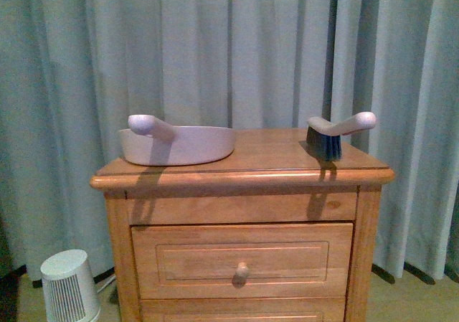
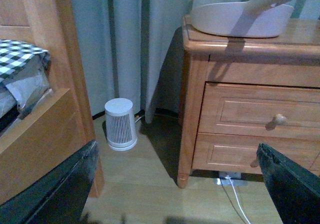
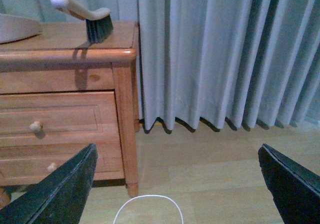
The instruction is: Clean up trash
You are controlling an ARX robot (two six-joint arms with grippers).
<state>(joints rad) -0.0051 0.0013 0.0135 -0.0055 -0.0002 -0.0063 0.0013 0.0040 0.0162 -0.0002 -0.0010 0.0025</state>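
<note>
Starting at your left pincer [image 2: 176,149], you have its two dark fingers spread wide with nothing between them. Your right pincer [image 3: 177,149] is spread just as wide and is just as empty. Both hang low over the pale wooden floor [image 3: 225,174], one at each side of the orange-brown wooden nightstand [image 1: 244,264], and neither shows in the front view.

On the nightstand's top surface [image 1: 269,150] the beige plastic dustpan [image 1: 179,144] lies towards your left, and the dark-bristled hand brush with a beige handle [image 1: 333,132] stands towards your right, well apart from it.

The crumpled white paper trash is not visible in any view, neither on the surface nor on the floor that you can see.

I judge that you are at the very start, with no tool taken and nothing swept. The next move calls for finding the trash, then probably raising each arm to the tool on its own side.

Counted:
- two pincers
- one dustpan
- one brush
- one nightstand showing two drawers, each with one knob
- one white ribbed cylindrical fan [image 1: 68,287] on the floor by the grey-blue curtain [image 1: 237,49]
- no piece of trash in sight
</note>
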